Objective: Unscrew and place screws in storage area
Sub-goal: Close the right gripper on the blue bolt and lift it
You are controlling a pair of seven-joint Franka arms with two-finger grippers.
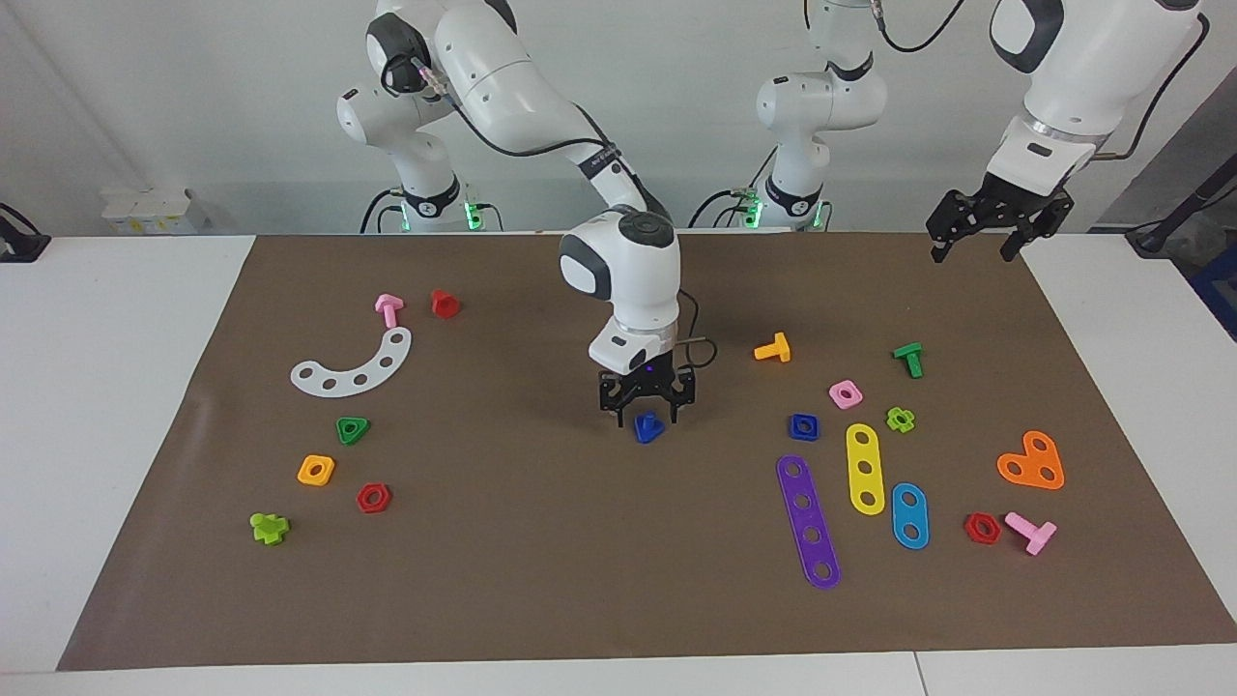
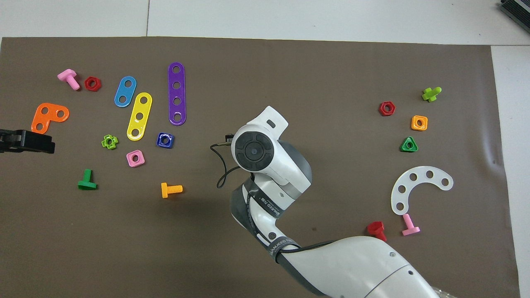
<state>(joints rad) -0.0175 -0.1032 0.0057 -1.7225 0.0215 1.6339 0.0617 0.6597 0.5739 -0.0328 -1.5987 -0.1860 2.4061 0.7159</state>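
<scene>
A: Right gripper: position and state?

B: It was low over the brown mat at the centre of the facing view, pointing down at a slight tilt. Its fingers stood apart, one on either side of the blue bolt. I could not tell whether they touched it. The bolt sat on the mat, not lifted. In the overhead view the right arm's wrist covered both gripper and bolt.

A: The matching piece?

B: The blue square nut lay flat on the mat, level with the bolt in the frame and well apart from it, toward the left arm's end. The pink square nut was near it, slightly higher in the frame. The top end of the purple strip lay just below it. The orange bolt lay higher up in the frame, between gripper and nut.

A: Left gripper?

B: It hung idle in the upper right of the facing view, above the mat's corner, with its fingers spread and nothing in them. In the overhead view it sat at the left edge, mid-height, beside the orange angle plate.
</scene>
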